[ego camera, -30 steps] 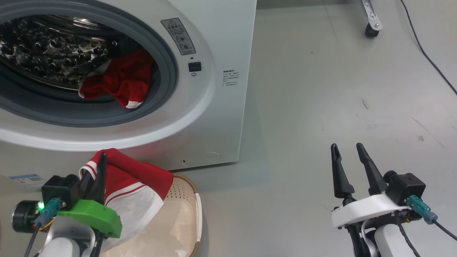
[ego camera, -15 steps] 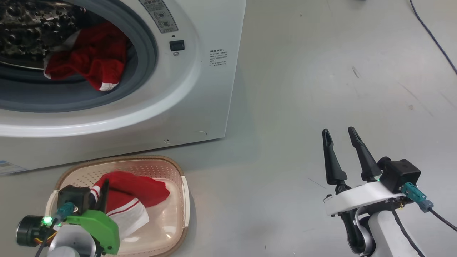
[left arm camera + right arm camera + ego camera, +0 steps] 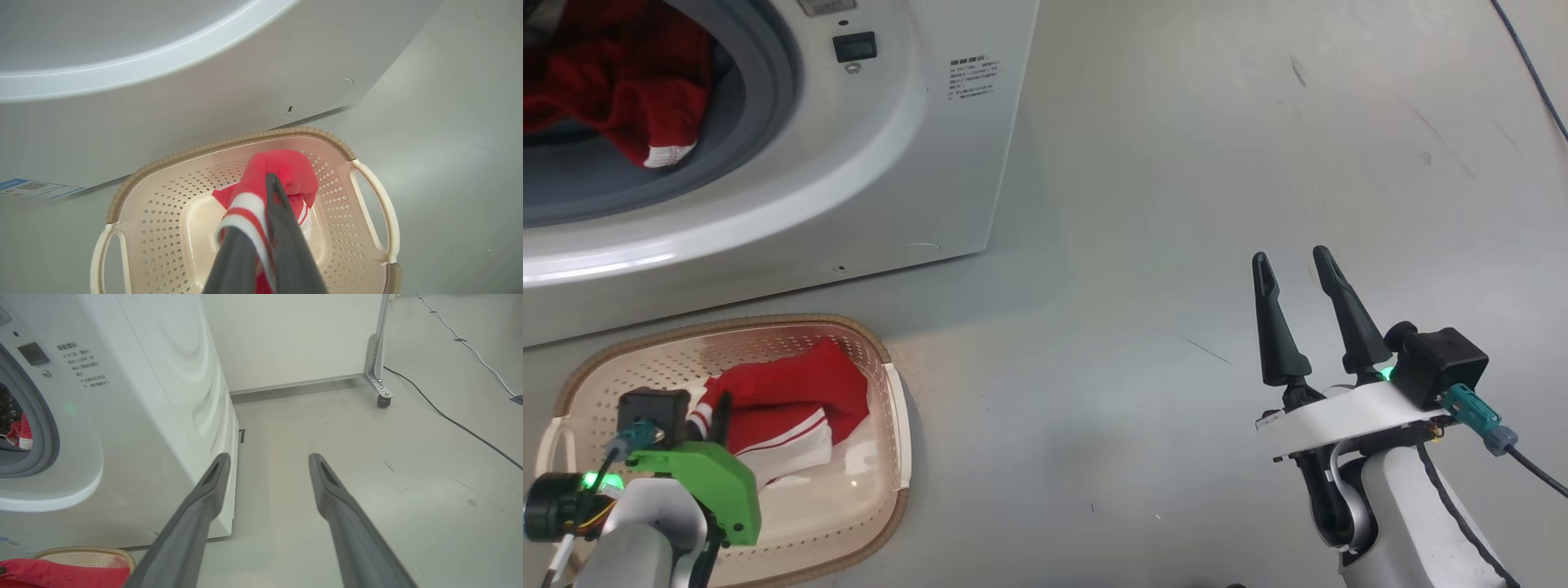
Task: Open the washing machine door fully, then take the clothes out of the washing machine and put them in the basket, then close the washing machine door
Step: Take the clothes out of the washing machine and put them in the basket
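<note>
Left gripper [image 3: 265, 183]: jaws clamped on red garment [image 3: 286, 167], white-striped trim pinched between 2 dark fingers. Garment hangs inside basket [image 3: 229, 143], lower folds at its bottom.
Basket: cream plastic, perforated walls, brown woven-look rim, 2 side handles. Sits on floor [image 3: 1176, 163] just before washing machine [image 3: 915, 163].
2nd red garment [image 3: 613, 90]: soft heap in drum mouth, against grey rubber ring [image 3: 760, 106].
Right gripper [image 3: 1290, 255]: jaws spread wide, holding nothing, above grey floor, well apart from basket.

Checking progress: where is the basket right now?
The basket sits lower left in the head view, on the floor before the washing machine, under the left pincer.
</note>
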Tool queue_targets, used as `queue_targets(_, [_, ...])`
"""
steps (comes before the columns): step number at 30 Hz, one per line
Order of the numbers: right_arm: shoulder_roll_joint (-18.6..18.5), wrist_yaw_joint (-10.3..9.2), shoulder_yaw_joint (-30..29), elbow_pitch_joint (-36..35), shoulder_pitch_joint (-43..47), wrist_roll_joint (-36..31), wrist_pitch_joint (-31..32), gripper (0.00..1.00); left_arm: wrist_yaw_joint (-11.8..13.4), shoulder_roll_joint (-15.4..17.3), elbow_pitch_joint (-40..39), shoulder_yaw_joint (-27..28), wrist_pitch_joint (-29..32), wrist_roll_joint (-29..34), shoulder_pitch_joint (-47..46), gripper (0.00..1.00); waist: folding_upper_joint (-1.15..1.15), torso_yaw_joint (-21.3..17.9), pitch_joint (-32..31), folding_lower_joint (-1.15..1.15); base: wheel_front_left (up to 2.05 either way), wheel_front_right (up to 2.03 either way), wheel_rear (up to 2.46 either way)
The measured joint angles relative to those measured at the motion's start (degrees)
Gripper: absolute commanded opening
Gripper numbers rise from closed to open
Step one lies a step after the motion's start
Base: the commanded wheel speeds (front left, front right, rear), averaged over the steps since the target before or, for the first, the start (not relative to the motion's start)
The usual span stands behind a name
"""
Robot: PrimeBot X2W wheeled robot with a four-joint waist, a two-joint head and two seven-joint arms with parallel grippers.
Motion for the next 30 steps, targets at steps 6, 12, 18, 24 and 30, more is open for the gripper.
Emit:
queue_targets(6, [0.08,0.01,-0.23,-0.22,-0.93,0.00,0.00,1.00,2.01,-0.16,6.53,4.26,0.69,-3.45,-1.13,0.00,0.00,-1.25,2.72,0.00,0.00,0.00,0.00])
queue_targets(12, [0.11,0.00,-0.30,-0.19,-1.02,0.00,0.00,1.00,2.69,-0.70,9.92,6.66,0.76,-5.82,-3.13,0.00,0.00,-1.68,3.89,0.00,0.00,0.00,0.00])
queue_targets(18, [0.12,0.01,-0.25,-0.18,-2.12,0.12,0.00,1.00,2.74,-0.64,13.34,6.11,0.00,-5.61,-4.87,0.28,0.00,-1.53,4.50,0.00,0.00,0.00,0.00])
queue_targets(24, [0.12,0.00,-0.25,-0.13,-2.41,0.29,0.00,1.00,2.72,-0.76,16.52,5.48,-0.64,-5.59,-5.55,1.00,0.00,-1.23,4.68,0.00,0.00,0.00,0.00])
queue_targets(30, [0.12,0.00,-0.56,0.54,-2.92,0.29,0.00,1.00,2.46,-1.07,19.02,3.69,-2.55,-3.94,-6.69,1.00,0.00,-0.57,3.61,0.00,0.00,0.00,0.00])
